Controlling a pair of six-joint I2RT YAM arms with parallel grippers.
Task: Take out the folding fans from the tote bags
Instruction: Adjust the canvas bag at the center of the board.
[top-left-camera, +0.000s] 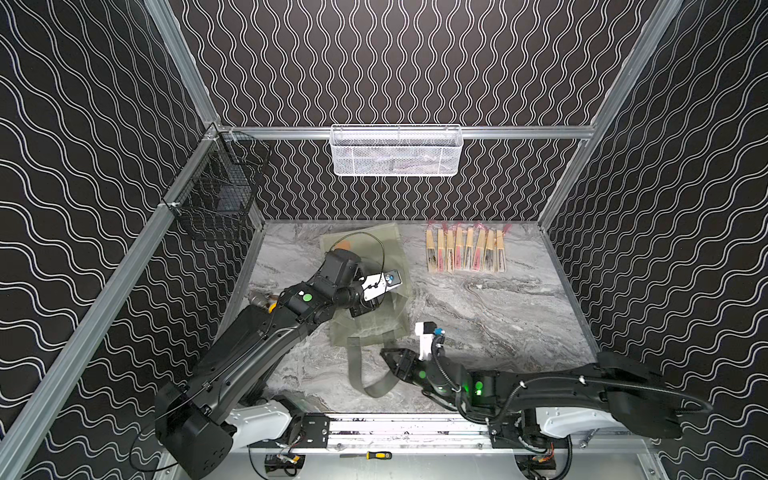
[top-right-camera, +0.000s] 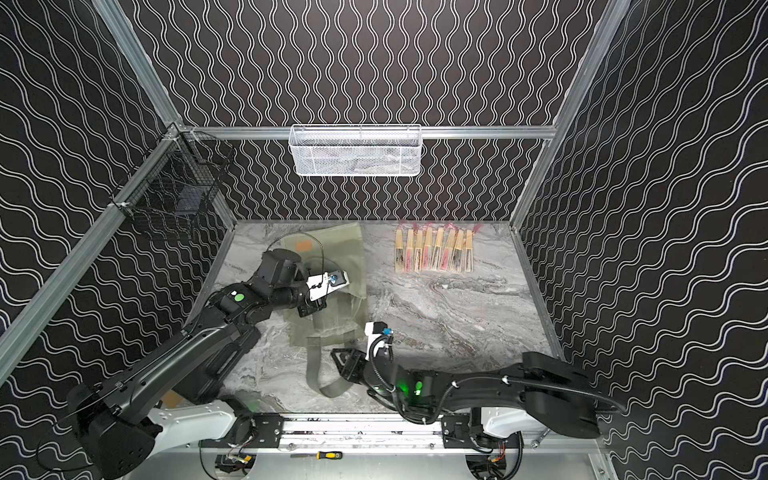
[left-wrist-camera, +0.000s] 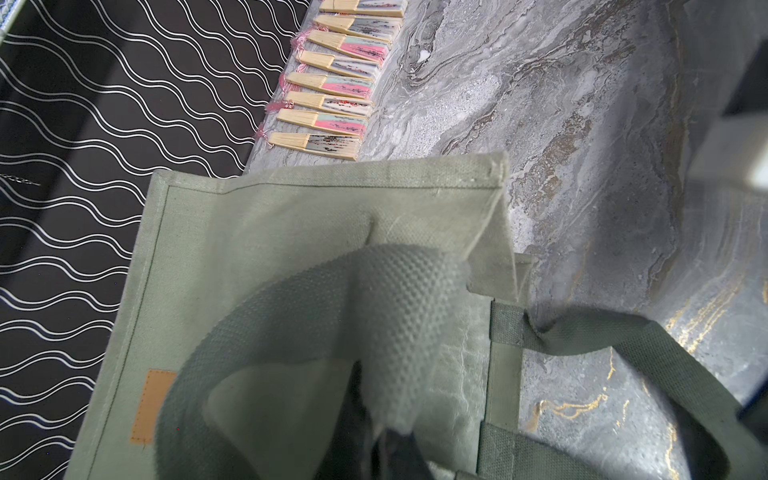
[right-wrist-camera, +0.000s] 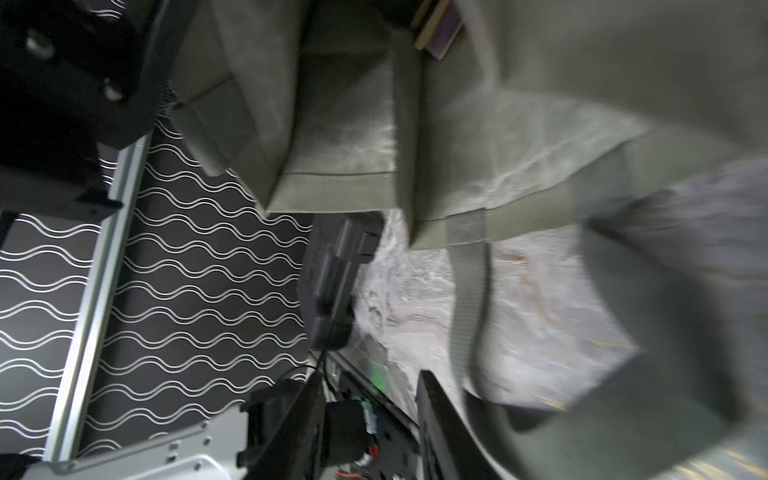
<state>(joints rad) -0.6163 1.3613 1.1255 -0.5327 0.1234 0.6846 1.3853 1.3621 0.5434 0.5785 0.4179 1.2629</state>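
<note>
The grey-green tote bag (top-left-camera: 374, 328) (top-right-camera: 328, 332) lies flat on the marble table, its mouth toward the front. My left gripper (top-left-camera: 362, 309) (left-wrist-camera: 395, 453) is over the bag and shut on one webbing strap handle (left-wrist-camera: 407, 311), which loops up into the jaws. My right gripper (top-left-camera: 390, 357) (right-wrist-camera: 370, 411) is open just in front of the bag's mouth, with nothing between its fingers. The other strap (top-left-camera: 370, 386) lies beside it. One folding fan (right-wrist-camera: 438, 23), light wood with a purple part, shows inside the open mouth. Several folding fans (top-left-camera: 465, 251) (top-right-camera: 434, 251) (left-wrist-camera: 332, 83) lie in a row at the back right.
A white mesh basket (top-left-camera: 395, 151) hangs on the back rail and a black wire basket (top-left-camera: 216, 195) on the left rail. A yellow-handled screwdriver (top-left-camera: 374, 455) lies in front of the arms' base rail. Patterned walls close in three sides.
</note>
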